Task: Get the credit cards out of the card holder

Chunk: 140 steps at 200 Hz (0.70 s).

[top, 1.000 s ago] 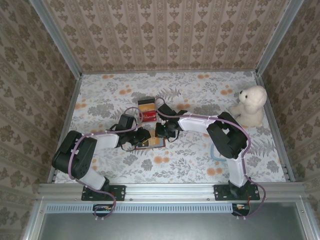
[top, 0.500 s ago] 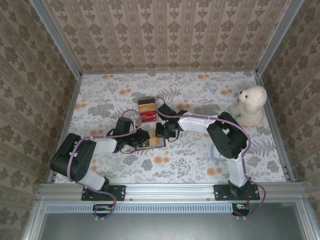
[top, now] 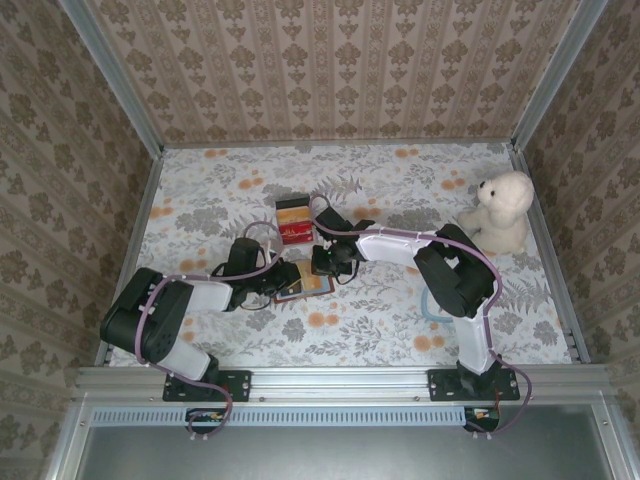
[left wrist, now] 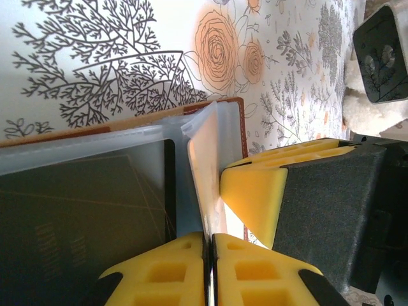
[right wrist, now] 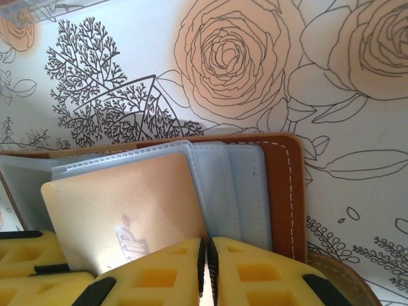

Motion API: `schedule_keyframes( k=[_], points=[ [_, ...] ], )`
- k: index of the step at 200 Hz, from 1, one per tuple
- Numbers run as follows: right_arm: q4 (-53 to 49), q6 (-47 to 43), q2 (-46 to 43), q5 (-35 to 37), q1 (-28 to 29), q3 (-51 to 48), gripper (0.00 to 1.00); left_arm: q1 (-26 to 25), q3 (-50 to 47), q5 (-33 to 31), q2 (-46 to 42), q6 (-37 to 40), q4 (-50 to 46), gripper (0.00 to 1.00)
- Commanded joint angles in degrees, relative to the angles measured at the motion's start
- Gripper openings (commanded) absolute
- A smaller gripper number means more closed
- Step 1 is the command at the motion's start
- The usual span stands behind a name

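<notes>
Two sets of jaws are working at one card holder (right wrist: 284, 191), which is lying open on the desk (top: 380, 180) directly beneath both of them.

Item 1, left jaws: the pads are pressing together. As far as the wrist view shows, they are pinching the edge of a peach card (right wrist: 121, 210) that is sticking partway out of its clear sleeve (right wrist: 217, 185), towards these jaws. A dark card (left wrist: 83, 210) is sitting in another sleeve just to one side of them.

Item 2, right jaws: the pads are pressing together at the holder's far edge, just beside the left jaws. Whether they are gripping a sleeve or merely bearing down on the leather is not showing.

Item 3, handling note (judgement): the step in hand is drawing the peach card out. It is going best if the left jaws are pulling flat along the sleeve rather than lifting. Meanwhile the right jaws should be pinning the holder so it is not sliding along with the card. A pinch on sleeve and card together is likely dragging the whole holder.

Item 4, change against a second ago: the left hand (top: 200, 295) is sitting at a slightly different angle. The right arm (top: 400, 245), the holder and the small red, yellow and black box (top: 293, 220) beyond the jaws are sitting where they were.
</notes>
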Motion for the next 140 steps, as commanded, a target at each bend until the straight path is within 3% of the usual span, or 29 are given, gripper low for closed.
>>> schedule_keyframes(
  k=[1, 140],
  points=[
    [-6.16, -0.47, 3.02, 4.29, -0.05, -1.51, 0.17, -0.38, 0.02, 4.67, -1.77, 0.01, 5.94, 0.11],
    [-6.41, -0.11, 2.36, 6.86, -0.47, -2.66, 0.16, 3.86, -1.16, 6.31, -1.12, 1.75, 0.75, 0.08]
  ],
)
